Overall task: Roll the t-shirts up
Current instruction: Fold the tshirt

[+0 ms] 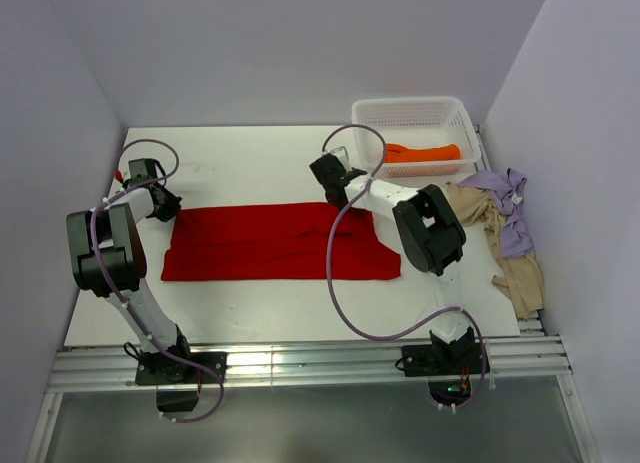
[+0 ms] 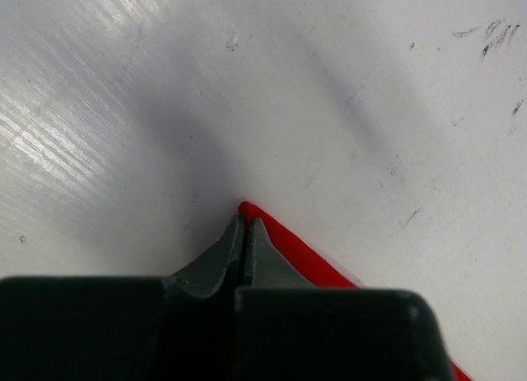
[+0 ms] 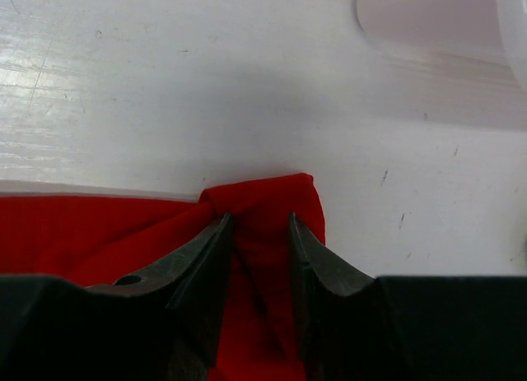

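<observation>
The red t-shirt (image 1: 280,241) lies as a long folded strip across the middle of the table. My left gripper (image 1: 165,205) is at its far left corner. In the left wrist view the left gripper (image 2: 246,222) is shut on that red corner (image 2: 305,253). My right gripper (image 1: 342,190) is at the far right corner. In the right wrist view the right gripper (image 3: 258,220) is around a raised fold of red cloth (image 3: 99,233), with the jaws a little apart. The orange t-shirt (image 1: 422,152) lies in the basket. The lilac t-shirt (image 1: 510,213) and the beige t-shirt (image 1: 505,258) lie crumpled at the right edge.
A white mesh basket (image 1: 410,111) stands at the back right, and its base shows in the right wrist view (image 3: 436,27). Grey walls close in the back and both sides. A metal rail (image 1: 300,363) runs along the near edge.
</observation>
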`<action>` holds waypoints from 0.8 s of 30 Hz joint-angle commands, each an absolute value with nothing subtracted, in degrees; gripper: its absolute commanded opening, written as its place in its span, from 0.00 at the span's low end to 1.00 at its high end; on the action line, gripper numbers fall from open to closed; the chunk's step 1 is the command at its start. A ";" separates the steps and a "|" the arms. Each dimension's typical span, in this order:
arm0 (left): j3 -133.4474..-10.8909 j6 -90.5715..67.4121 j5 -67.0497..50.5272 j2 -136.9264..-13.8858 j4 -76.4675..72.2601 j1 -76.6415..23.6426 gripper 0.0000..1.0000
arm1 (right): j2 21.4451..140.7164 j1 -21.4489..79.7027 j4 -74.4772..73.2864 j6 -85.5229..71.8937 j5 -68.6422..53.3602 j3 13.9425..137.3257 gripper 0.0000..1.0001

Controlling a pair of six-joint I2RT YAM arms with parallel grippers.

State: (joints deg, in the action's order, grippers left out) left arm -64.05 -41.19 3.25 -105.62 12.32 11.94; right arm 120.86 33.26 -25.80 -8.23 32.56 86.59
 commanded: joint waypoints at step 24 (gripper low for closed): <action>-66.27 -40.08 1.76 -105.12 12.39 12.04 0.00 | 121.82 36.83 -25.23 -5.10 43.33 88.86 0.41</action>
State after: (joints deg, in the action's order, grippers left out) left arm -64.07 -41.15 2.81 -105.62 12.32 11.94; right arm 121.36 36.51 -24.80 -5.58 40.58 87.13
